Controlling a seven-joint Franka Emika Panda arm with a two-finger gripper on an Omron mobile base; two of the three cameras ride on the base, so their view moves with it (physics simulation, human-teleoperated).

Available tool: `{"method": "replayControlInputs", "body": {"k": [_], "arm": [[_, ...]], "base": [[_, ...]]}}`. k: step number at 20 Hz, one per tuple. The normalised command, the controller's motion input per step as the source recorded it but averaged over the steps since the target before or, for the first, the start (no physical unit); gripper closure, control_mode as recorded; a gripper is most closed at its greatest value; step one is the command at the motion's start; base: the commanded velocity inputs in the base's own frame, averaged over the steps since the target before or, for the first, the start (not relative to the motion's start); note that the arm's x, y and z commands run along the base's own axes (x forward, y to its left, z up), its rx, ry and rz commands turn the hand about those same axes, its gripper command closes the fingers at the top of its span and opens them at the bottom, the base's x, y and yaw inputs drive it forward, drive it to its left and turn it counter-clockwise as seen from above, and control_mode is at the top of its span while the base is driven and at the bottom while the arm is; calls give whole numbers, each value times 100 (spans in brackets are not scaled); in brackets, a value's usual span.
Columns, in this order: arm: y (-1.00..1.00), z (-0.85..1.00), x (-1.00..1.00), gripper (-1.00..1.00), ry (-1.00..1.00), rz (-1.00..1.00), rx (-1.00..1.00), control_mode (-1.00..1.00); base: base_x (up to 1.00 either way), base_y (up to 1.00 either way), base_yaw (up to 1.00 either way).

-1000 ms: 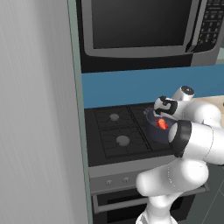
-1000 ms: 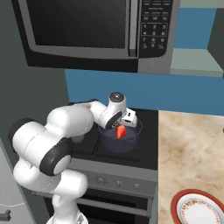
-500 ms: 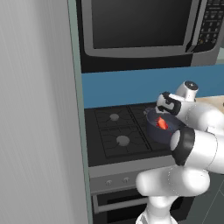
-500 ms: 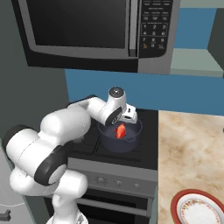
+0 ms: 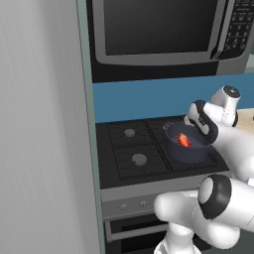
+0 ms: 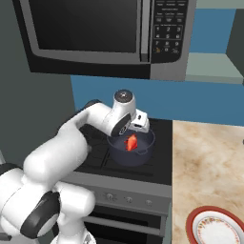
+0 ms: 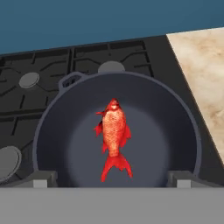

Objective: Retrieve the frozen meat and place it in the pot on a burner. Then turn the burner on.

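Observation:
The frozen meat (image 7: pixel 113 135), a red-orange fish-shaped chunk, lies flat on the bottom of the dark blue-grey pot (image 7: pixel 175 122). Nothing is touching it. The pot (image 5: pixel 187 153) (image 6: pixel 128 158) stands on the front right burner of the stove, which it hides. My gripper (image 7: pixel 111 179) hovers above the pot's near rim and is open. Its two fingertips (image 7: pixel 41 178) stand wide apart with nothing between them. From the base views the gripper (image 6: pixel 139 124) (image 5: pixel 194 120) hangs just over the pot, above the meat (image 5: pixel 183 140) (image 6: pixel 130 142).
Bare burners with grey caps lie behind the pot (image 7: pixel 111 66) and to its left (image 5: pixel 130 132) (image 5: pixel 139 159). Knobs (image 6: pixel 110 196) line the stove's front panel. A microwave (image 6: pixel 95 33) hangs overhead. On the right, the beige counter (image 6: pixel 209 162) holds a red-rimmed plate (image 6: pixel 214 228).
The hand has risen a little and drawn back from the pot while the arm's elbow swung. The meat stays lying in the pot.

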Motion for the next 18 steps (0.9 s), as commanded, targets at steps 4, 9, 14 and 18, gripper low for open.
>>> {"method": "replayControlInputs", "body": {"k": [4, 9, 14, 18], "arm": [[-1, 38, -71, -100, -1, 0, 0, -100], [-1, 18, -71, -100, 0, 0, 0, -100], [-2, 8, -80, -100, -2, -1, 0, -100], [-5, 0, -77, -100, -8, -1, 0, -100]], "base": [[0, 0, 0], [0, 0, 0], [0, 0, 0], [0, 0, 0]]}}
